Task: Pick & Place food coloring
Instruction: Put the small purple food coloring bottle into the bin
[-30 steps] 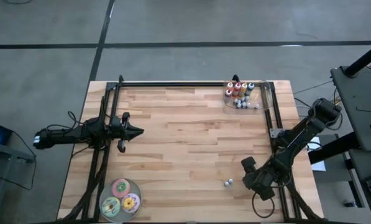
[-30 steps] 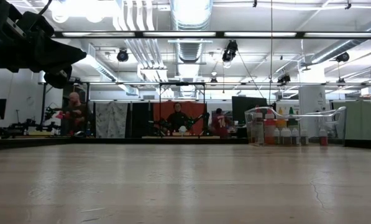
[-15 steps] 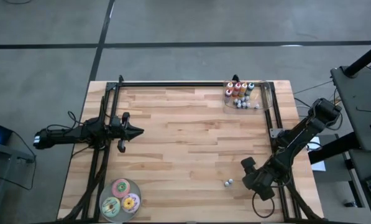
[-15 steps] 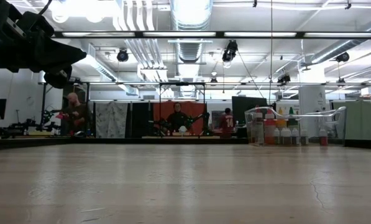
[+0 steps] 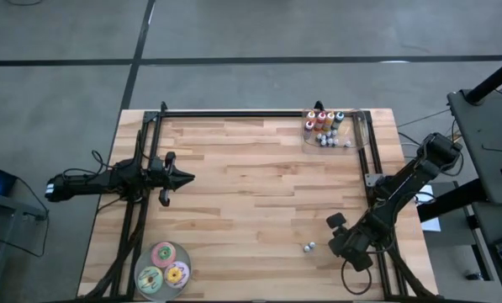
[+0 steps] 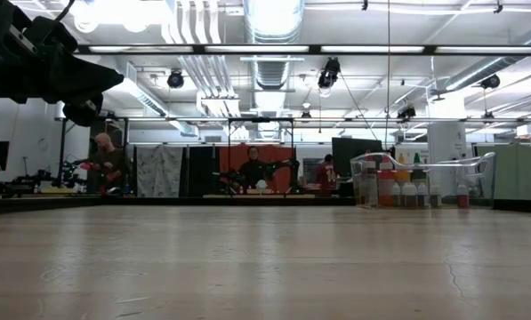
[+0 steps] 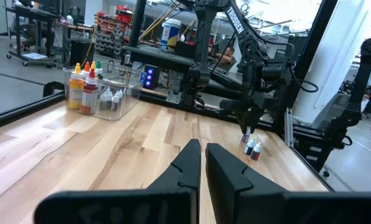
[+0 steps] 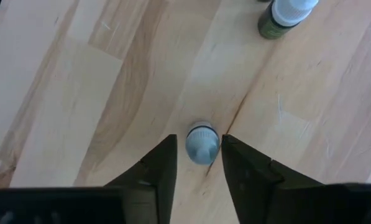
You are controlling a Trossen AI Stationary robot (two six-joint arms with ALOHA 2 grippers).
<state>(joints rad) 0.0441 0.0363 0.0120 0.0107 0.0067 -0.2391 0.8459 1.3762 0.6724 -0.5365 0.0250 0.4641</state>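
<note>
My right gripper (image 8: pixel 199 140) points steeply down near the table's near right corner (image 5: pixel 335 225), shut on one tiny food coloring bottle (image 8: pixel 202 144) with a pale cap. Another small bottle (image 8: pixel 284 15) stands just beyond it, and it also shows in the high view (image 5: pixel 308 247). The left wrist view shows a few such bottles (image 7: pixel 253 149) under that gripper. More food coloring bottles sit in a clear box (image 5: pixel 328 130) at the far right. My left gripper (image 5: pixel 186 178) hovers level over the table's left side, shut and holding nothing. My right gripper has the small bottle between its two fingertips (image 8: pixel 230 152), one on each side of the capped top (image 8: pixel 202 134). The fingers come from above, slanting down. The bottle stands upright on the wood.
Three flat round discs (image 5: pixel 165 268), pink, green and yellow, lie at the near left corner. Black frame rails run along the table's left (image 5: pixel 141 168), far (image 5: pixel 234 113) and right (image 5: pixel 370 160) sides. Bare wood lies across the middle (image 5: pixel 251 185).
My right gripper has stayed over the same spot and drawn its fingers together around the small bottle. The bottles have not moved.
</note>
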